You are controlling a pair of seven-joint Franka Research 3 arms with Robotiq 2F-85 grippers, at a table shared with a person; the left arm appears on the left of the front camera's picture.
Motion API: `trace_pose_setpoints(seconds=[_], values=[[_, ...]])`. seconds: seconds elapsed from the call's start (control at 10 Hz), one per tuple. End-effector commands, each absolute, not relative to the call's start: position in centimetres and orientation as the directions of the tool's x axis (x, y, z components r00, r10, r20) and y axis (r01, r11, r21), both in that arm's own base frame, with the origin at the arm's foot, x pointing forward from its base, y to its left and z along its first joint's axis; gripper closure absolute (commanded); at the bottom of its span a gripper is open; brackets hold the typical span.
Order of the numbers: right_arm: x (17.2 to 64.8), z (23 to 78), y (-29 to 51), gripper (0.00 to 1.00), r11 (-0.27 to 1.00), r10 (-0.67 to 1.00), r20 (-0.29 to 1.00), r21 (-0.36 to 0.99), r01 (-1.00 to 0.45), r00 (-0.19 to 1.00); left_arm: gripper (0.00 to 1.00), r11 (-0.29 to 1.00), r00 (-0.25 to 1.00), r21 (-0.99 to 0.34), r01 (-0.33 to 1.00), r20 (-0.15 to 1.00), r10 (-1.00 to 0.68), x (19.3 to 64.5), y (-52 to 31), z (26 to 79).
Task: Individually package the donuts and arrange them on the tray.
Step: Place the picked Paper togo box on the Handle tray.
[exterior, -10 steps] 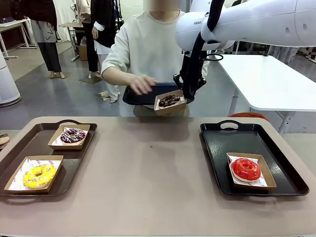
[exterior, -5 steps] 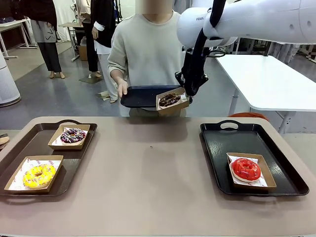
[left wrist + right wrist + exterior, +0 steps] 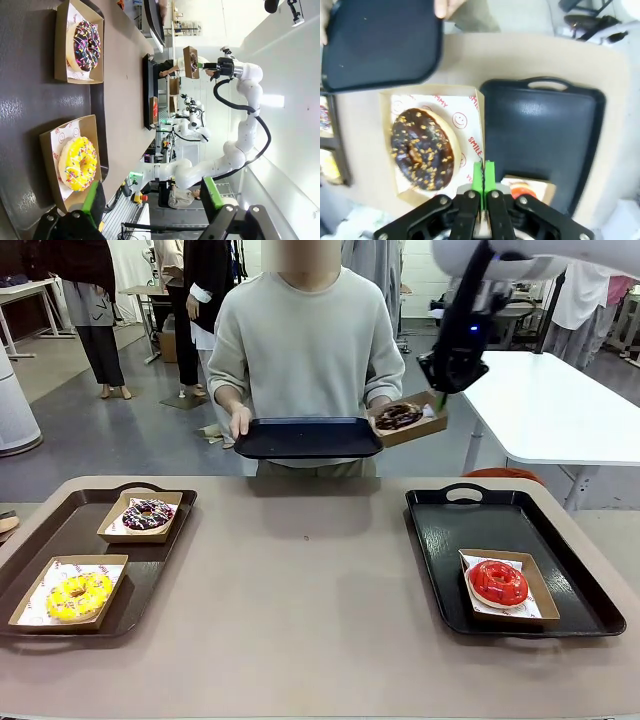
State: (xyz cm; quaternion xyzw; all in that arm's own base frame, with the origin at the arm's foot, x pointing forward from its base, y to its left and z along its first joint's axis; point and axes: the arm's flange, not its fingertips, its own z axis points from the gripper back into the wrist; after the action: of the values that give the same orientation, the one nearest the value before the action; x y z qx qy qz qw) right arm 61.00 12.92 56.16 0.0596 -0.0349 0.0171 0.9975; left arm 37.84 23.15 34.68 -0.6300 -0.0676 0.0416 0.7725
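On the beige worktop, a brown tray sits at the left end and serves as the landmark here. In its near part lies the yellow sprinkled donut in an open cardboard box; toward its far end sits the dark purple sprinkled donut in a second cardboard box. In the left wrist view the left gripper hangs over the near edge of that brown tray, its green-padded fingers spread wide and released, grasping nothing, with the yellow donut just beyond them.

Well to the right of the brown tray and beyond the worktop's far edge, a person in a pale sweater holds a small black tray level in front of the body — one hand at its left rim. Just right of that small tray, the right gripper holds up a third cardboard box carrying the chocolate brown donut; the box hangs in the air, clear of the worktop. In the right wrist view its fingers are clenched on the box's side wall, green pads pressed together on the cardboard.

Farthest right of the brown tray, at the worktop's opposite end, lies a large black tray — the glossy red donut rests in its own box in the near part of it.
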Motion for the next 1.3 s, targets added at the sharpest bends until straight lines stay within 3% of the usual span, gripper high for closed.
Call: trace_pose_setpoints(seconds=[0.0,0.3,0.7,1.2], values=[[60.4,53.4,10.0,0.99,0.984,0.071,0.087,0.159,-0.084,0.994,0.0,0.2,0.989,-0.979,0.028,0.056,0.137,37.9,23.3,34.9],[59.6,49.5,5.1,0.99,0.974,0.112,0.137,0.183,-0.136,0.984,0.0,0.2,0.989,-0.979,0.028,0.056,0.137,37.9,23.3,34.9],[58.9,41.2,2.8,0.99,0.979,0.009,0.112,0.2,-0.031,0.994,0.0,0.2,0.989,-0.979,0.028,0.056,0.137,37.9,23.3,34.9],[57.2,39.8,2.2,0.99,0.976,-0.102,0.123,0.204,0.076,0.987,0.0,0.2,0.989,-0.979,0.028,0.056,0.137,37.9,23.3,34.9]])
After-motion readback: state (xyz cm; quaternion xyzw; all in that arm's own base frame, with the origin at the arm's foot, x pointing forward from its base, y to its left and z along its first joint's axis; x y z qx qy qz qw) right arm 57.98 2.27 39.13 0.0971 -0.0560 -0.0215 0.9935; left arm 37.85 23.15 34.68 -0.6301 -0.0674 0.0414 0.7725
